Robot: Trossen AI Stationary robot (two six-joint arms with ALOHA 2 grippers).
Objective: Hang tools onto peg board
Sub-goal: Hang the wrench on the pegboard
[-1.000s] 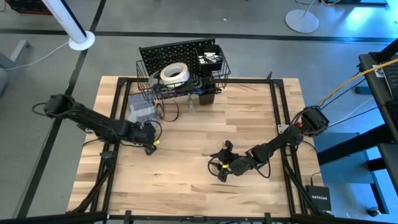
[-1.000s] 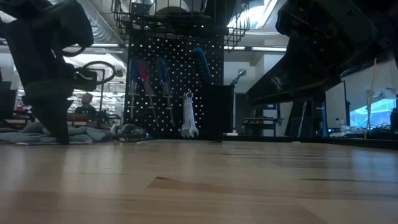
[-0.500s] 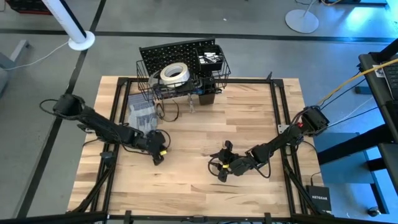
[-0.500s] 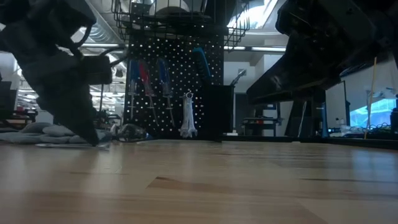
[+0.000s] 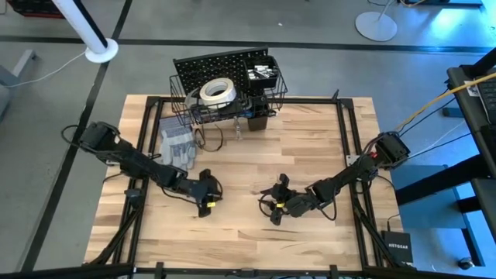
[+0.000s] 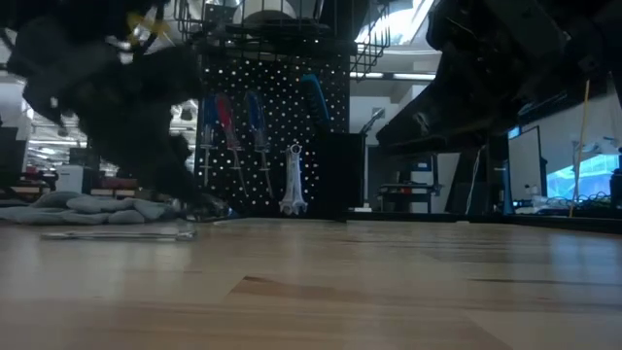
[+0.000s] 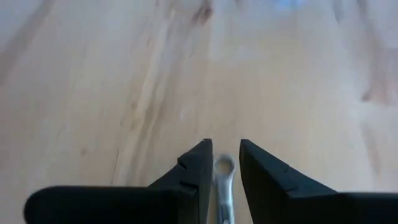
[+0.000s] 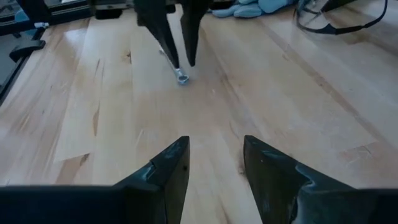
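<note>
The wrench (image 7: 222, 186) shaft runs off the picture's edge between the left end effector (image 7: 225, 163) fingers.

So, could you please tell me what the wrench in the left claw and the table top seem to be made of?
The wrench looks like bare polished metal, likely steel: silvery, with a bright sheen on its ring end. The left claw grips its shank. The table top looks like pale wood planks, with visible grain, seams and a smooth, perhaps sealed, finish.

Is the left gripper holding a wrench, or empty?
Holding: the left gripper has its jaws shut on a silver wrench, its ring end poking out between them above the wooden table.
</note>
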